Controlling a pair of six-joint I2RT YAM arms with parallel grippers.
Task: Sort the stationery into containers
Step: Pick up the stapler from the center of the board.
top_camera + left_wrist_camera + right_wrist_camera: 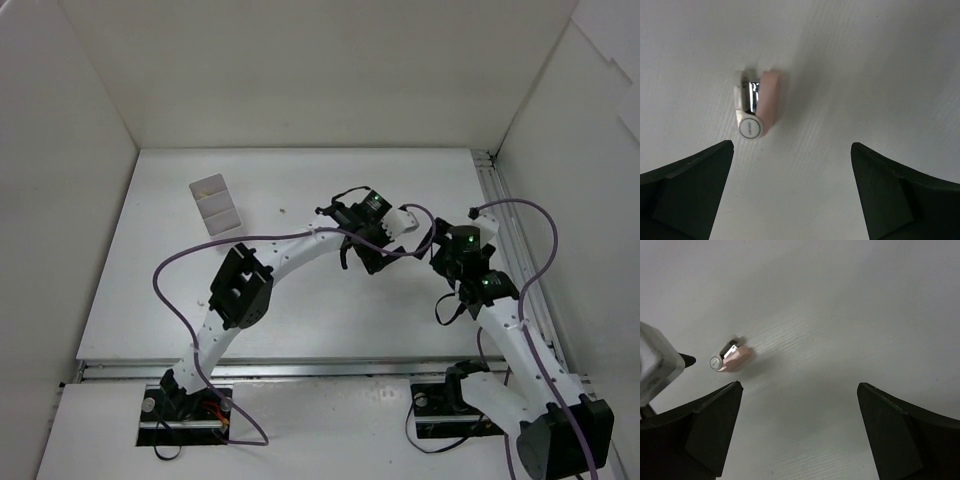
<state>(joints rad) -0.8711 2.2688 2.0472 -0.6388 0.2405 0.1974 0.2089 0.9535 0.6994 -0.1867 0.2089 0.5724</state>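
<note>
One white three-compartment organizer [215, 203], contents unclear, pink-white block [765, 100] outside it, left gripper [792, 195] and right gripper [800, 435] jaws spread.

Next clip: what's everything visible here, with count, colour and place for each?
organizer: one, white, three compartments in a row, far left of the table; contents too small to tell
stationery item: one, pink and white with a round end cap, lying on the table ahead of both pincers
table: one, white
cables: purple, looping along both arms
left pincer: one, black fingers, open, empty
right pincer: one, black fingers, open, empty
</note>
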